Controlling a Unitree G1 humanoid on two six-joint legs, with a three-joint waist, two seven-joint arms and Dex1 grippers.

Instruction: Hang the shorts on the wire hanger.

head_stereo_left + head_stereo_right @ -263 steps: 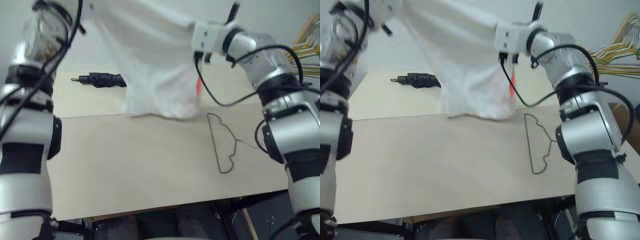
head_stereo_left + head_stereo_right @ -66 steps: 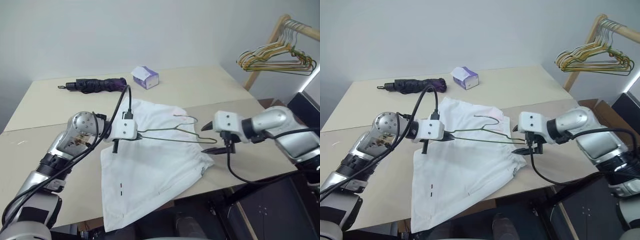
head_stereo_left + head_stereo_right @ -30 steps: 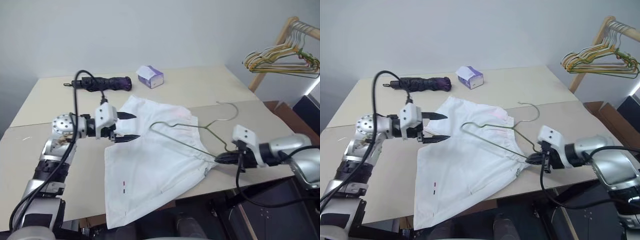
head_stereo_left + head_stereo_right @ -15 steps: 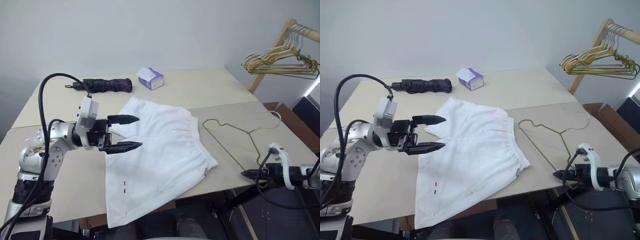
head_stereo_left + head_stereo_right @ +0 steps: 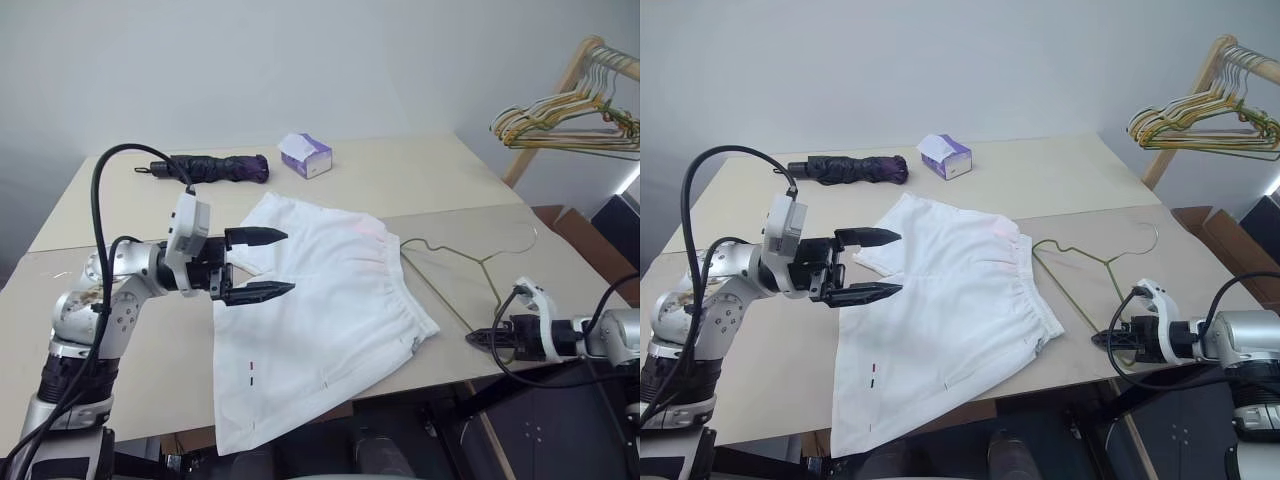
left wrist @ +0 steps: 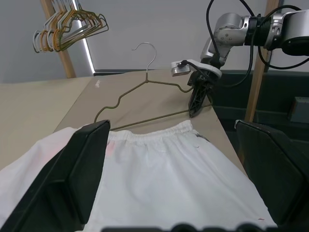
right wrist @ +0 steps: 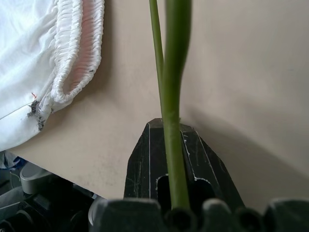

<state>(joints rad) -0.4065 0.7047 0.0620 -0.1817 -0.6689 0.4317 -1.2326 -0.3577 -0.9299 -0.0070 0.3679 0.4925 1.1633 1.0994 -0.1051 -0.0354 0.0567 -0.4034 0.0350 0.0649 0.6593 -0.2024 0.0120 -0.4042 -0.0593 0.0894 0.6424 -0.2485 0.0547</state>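
White soft fabric shorts (image 5: 320,300) lie flat on beige table (image 5: 400,180); thin olive-green wire hanger (image 5: 455,265) lies just beside waistband. R gripper (image 5: 478,339) clamped on hanger's corner at table edge. L gripper (image 5: 275,264) over shorts, fingers wide apart, empty.

Bystanders on and beside the table

A folded dark umbrella (image 5: 208,167) lies along the far edge of the beige table (image 5: 390,180), a small tissue box (image 5: 305,155) near it; a wooden rack (image 5: 548,110) at the right carries a bunch of hangers (image 5: 565,115).
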